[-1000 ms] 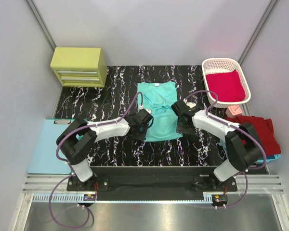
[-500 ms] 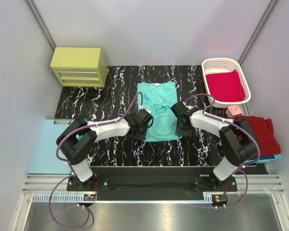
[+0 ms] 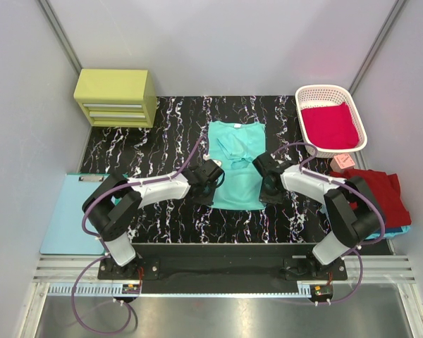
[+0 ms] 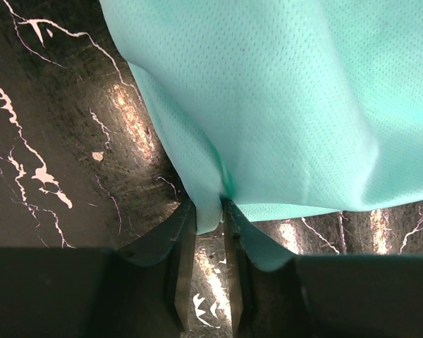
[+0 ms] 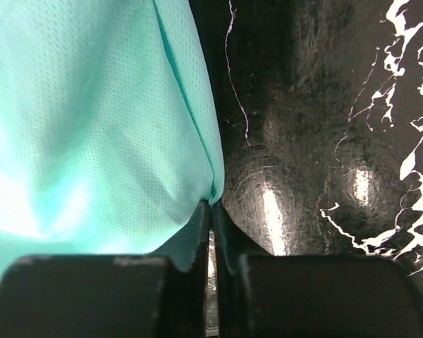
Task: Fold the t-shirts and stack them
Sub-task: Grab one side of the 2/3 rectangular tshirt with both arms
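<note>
Glossy black marbled tabletop (image 3: 127, 148), mint mesh-knit t-shirt (image 3: 238, 169)

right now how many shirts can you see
4: mint shirt mid-table, crimson one in the basket, dark red one at the right edge, a blue sliver under it. More may be hidden.

**Surface finishes of cloth, bench and basket**

The mint-teal t-shirt (image 4: 282, 105) is shown as a fine, pin-holed mesh knit, matt with a faint sheen. The bench (image 5: 324, 141) is seen as glossy black, veined white like marble, with lamp glare reflected. The basket (image 3: 323, 88) is rendered in white lattice plastic; the crimson t-shirt (image 3: 329, 125) within appears as matt cloth.
</note>
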Available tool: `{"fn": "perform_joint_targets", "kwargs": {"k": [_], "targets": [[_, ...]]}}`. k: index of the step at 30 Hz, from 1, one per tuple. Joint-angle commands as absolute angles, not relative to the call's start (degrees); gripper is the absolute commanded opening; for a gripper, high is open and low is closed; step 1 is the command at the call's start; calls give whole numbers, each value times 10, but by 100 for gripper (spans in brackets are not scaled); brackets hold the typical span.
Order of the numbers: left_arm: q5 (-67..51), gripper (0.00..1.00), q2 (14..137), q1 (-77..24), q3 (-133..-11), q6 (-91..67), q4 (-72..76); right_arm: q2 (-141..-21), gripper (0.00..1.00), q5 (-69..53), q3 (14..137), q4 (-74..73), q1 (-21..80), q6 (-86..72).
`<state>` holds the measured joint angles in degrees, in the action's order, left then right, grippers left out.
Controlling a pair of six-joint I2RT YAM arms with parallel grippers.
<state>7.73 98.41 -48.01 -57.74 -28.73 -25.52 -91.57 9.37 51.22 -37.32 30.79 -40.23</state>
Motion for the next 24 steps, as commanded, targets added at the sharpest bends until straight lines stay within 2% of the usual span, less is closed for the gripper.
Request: {"fn": "perform_joint_targets", "kwargs": {"k": [1,2,6,11,15,19,24], "targets": [[72,26,972,-479,-580,-288,-278,-906,0,94,496,-403,305,-410],[72,26,971,-479,-580,-289,-279,-908,0,96,496,-403,305,-410],[74,43,960,-480,-584,-299,-287,-910,0,97,497,-403,306,-410],[72,49,940,-479,-590,-307,-287,-910,0,99,498,-403,305,-406],[64,45,947,-479,-592,-308,-287,-905,0,104,498,-403,305,-405],[62,32,959,-479,-590,-309,-284,-905,0,104,497,-403,304,-405],[64,30,968,-480,-584,-309,-279,-903,0,105,498,-404,305,-403]]}}
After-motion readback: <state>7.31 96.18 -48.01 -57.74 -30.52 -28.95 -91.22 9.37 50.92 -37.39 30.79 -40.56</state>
